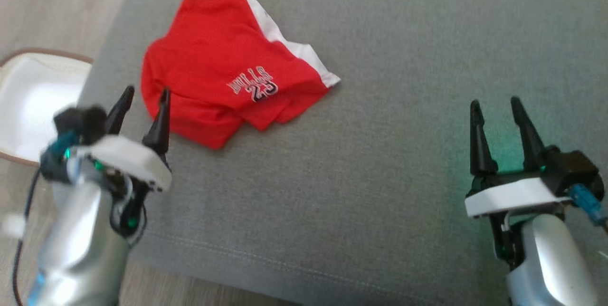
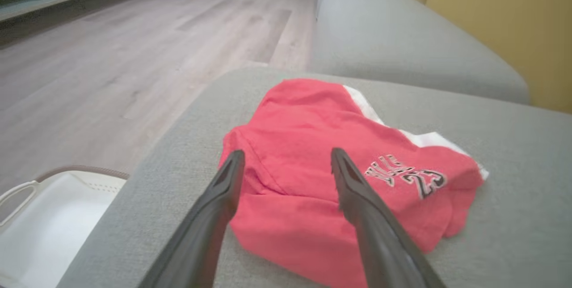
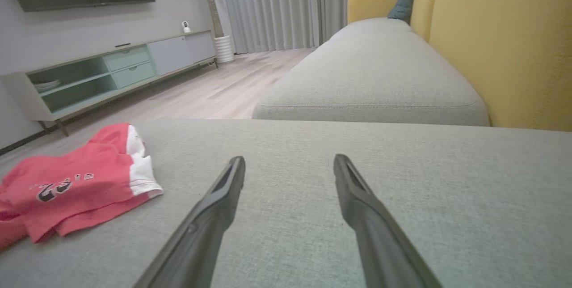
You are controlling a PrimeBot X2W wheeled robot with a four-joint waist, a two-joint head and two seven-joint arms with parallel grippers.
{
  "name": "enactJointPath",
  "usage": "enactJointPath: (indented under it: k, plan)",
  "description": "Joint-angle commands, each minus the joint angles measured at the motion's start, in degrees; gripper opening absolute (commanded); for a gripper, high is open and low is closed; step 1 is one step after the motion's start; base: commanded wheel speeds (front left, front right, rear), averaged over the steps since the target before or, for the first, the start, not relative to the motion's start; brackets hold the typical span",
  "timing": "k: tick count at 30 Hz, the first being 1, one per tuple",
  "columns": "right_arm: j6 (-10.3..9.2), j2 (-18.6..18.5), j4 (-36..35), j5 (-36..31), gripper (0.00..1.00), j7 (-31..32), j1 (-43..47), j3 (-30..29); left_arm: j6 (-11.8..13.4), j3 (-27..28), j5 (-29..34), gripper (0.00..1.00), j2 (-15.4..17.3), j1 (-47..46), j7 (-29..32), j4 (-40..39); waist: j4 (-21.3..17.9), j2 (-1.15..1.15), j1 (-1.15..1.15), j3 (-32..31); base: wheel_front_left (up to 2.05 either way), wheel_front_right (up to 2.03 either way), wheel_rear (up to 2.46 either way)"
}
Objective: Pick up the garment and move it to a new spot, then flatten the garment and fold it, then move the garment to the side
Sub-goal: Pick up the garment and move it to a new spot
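The garment (image 1: 223,66) is a red jersey piece with a white stripe and the number 23, lying crumpled on the grey sofa cushion (image 1: 380,154) toward its left side. My left gripper (image 1: 146,91) stands open just beside the garment's near-left edge, nothing between its fingers. In the left wrist view the garment (image 2: 313,180) lies right ahead of the open left gripper (image 2: 286,158). My right gripper (image 1: 494,102) is open over bare cushion far to the right. The right wrist view has the garment (image 3: 76,185) at the far left, well apart from the right gripper (image 3: 288,160).
A white basket (image 1: 33,101) with a brown rim stands on the wooden floor left of the cushion, also in the left wrist view as the basket (image 2: 49,225). A second grey cushion (image 3: 371,78) and a yellow backrest (image 3: 505,42) lie beyond. A low cabinet (image 3: 111,73) lines the wall.
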Motion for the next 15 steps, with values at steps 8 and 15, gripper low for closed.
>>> enactJointPath:
  k: [8, 15]
  plan:
    - [-0.05, -0.1, -6.0, -2.1, 1.00, 1.8, -3.5, 1.0, -0.1, -11.3, -12.3, 1.00, 10.4, -13.8, 10.3, 8.0, -3.9, 0.00, 0.00, 7.1, 0.00, 0.00, 0.00]
    - [-0.05, -0.1, -8.7, -2.4, 1.00, 2.6, -4.5, 0.7, -0.2, -21.1, -21.9, 1.00, 15.4, -20.3, 18.5, 12.9, -6.0, 0.00, 0.00, 10.3, 0.00, 0.00, 0.00]
